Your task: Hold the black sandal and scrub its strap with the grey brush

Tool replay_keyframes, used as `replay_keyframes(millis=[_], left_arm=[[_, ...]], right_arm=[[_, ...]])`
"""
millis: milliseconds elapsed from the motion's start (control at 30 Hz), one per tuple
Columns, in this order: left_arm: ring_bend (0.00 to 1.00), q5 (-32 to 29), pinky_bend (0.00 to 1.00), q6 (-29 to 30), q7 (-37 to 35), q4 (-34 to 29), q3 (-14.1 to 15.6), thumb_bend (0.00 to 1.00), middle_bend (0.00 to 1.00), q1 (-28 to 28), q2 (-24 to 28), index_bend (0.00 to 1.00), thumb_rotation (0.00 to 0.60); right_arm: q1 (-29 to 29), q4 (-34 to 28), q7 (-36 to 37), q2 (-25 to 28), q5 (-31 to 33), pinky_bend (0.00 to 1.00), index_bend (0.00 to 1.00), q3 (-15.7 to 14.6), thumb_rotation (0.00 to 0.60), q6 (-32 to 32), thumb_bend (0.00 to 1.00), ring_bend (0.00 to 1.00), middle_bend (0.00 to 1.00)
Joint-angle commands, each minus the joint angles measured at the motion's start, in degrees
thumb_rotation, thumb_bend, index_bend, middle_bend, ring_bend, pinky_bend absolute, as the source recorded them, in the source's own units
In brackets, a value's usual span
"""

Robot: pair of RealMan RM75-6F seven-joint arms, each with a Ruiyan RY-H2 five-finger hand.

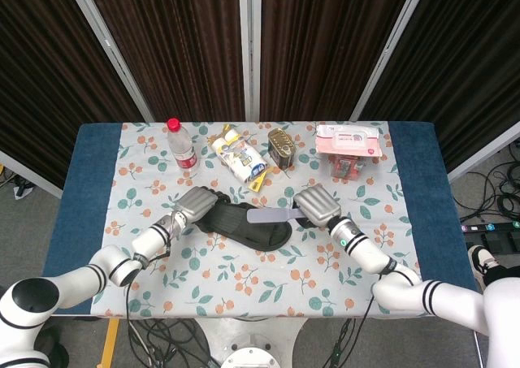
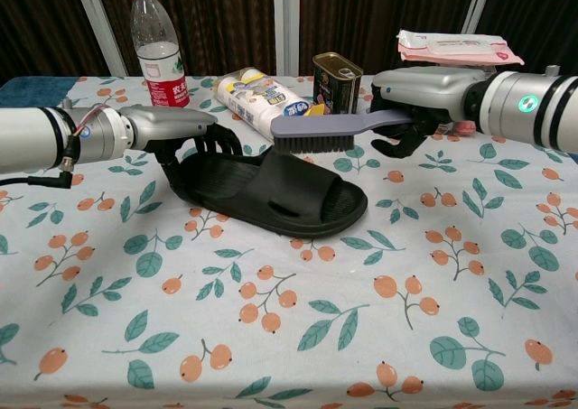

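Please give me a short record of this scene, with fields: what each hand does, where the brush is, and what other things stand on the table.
left hand: grips the heel end of the sandal
right hand: holds the brush by its handle
brush: bristles down, at or just over the sandal's strap; contact cannot be told
sandal: lies flat on the tablecloth
behind it: bottle, white pack, tin can, wipes pack

1. The left hand (image 2: 185, 136) reaches in from the left, fingers curled over the heel of the black sandal (image 2: 271, 192).
2. The right hand (image 2: 424, 102) grips the grey brush (image 2: 334, 131) by its handle, forearm level.
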Motion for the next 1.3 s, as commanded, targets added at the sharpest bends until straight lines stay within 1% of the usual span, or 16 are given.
replay_keyframes(millis=[33, 233, 367, 500, 633, 767, 833, 900, 1000, 1133, 1233, 1300], left_arm=[[0.35, -0.2, 0.28, 0.1, 0.3, -0.3, 0.2, 0.22, 0.51, 0.0, 0.1, 0.45, 0.6], [0.35, -0.5, 0.28, 0.2, 1.2, -0.9, 0.5, 0.22, 0.51, -0.2, 0.2, 0.45, 0.6], [0.35, -1.0, 0.28, 0.1, 1.1, -1.3, 0.6, 0.22, 0.51, -0.2, 0.4, 0.45, 0.6], [0.35, -1.0, 0.28, 0.2, 1.3, -1.5, 0.9, 0.22, 0.51, -0.2, 0.6, 0.45, 0.6], [0.35, -1.1, 0.28, 0.2, 1.1, -1.3, 1.0, 0.22, 0.51, -0.3, 0.6, 0.45, 0.6], [0.35, -1.1, 0.28, 0.2, 1.2, -1.3, 1.1, 0.22, 0.51, -0.4, 0.7, 0.44, 0.6], [0.35, -1.1, 0.28, 0.3, 1.3, -1.4, 1.2, 0.22, 0.51, -0.4, 0.8, 0.44, 0.6], [0.35, -1.2, 0.28, 0.3, 1.5, -1.5, 1.2, 0.22, 0.51, -0.5, 0.8, 0.44, 0.6], [0.35, -1.3, 0.28, 0.3, 1.9, -2.0, 1.3, 0.22, 0.51, -0.5, 1.0, 0.44, 0.6], [0.35, -1.6, 0.28, 0.4, 2.5, -2.5, 1.3, 0.22, 0.51, -0.5, 1.3, 0.44, 0.6], [0.35, -1.9, 0.28, 0.3, 2.9, -2.7, 1.3, 0.22, 0.51, -0.4, 1.4, 0.44, 0.6], [0.35, -2.1, 0.28, 0.3, 3.0, -2.8, 1.2, 0.22, 0.51, -0.4, 1.5, 0.44, 0.6]], right_arm=[[1.6, 3.9, -2.6, -3.4, -0.5, 1.0, 0.98, -0.2, 0.6, -0.2, 0.43, 1.0, 0.95], [2.3, 9.1, -2.7, -7.7, -1.5, 1.0, 0.98, -0.1, 0.6, 0.9, 0.42, 1.0, 0.95], [3.1, 12.7, -2.8, -9.7, -3.2, 1.0, 0.98, -1.2, 0.6, 0.1, 0.42, 1.0, 0.95], [2.5, 12.7, -1.0, -8.5, -7.4, 1.0, 0.98, -4.0, 0.6, 1.1, 0.43, 1.0, 0.95], [1.5, 10.9, 1.4, -5.7, -12.0, 1.0, 0.98, -7.3, 0.6, 2.7, 0.43, 1.0, 0.95], [1.0, 8.3, 3.0, -2.9, -15.2, 1.0, 0.99, -9.3, 0.6, 4.1, 0.42, 1.0, 0.95], [0.7, 7.0, 4.6, -1.7, -16.3, 1.0, 0.99, -9.2, 0.6, 5.8, 0.43, 1.0, 0.95], [0.6, 6.9, 5.7, -1.5, -16.7, 1.0, 0.99, -8.3, 0.6, 7.5, 0.43, 1.0, 0.95], [1.1, 8.6, 6.0, -2.9, -15.7, 1.0, 0.99, -5.8, 0.6, 8.6, 0.43, 1.0, 0.95], [3.0, 12.0, 4.3, -6.2, -12.7, 1.0, 0.99, -3.6, 0.6, 5.2, 0.43, 1.0, 0.95], [4.0, 14.6, 2.5, -8.7, -10.7, 1.0, 0.99, -3.1, 0.6, 2.1, 0.43, 1.0, 0.95], [4.2, 15.2, 1.8, -9.5, -10.0, 1.0, 0.99, -3.3, 0.6, 0.8, 0.43, 1.0, 0.95]])
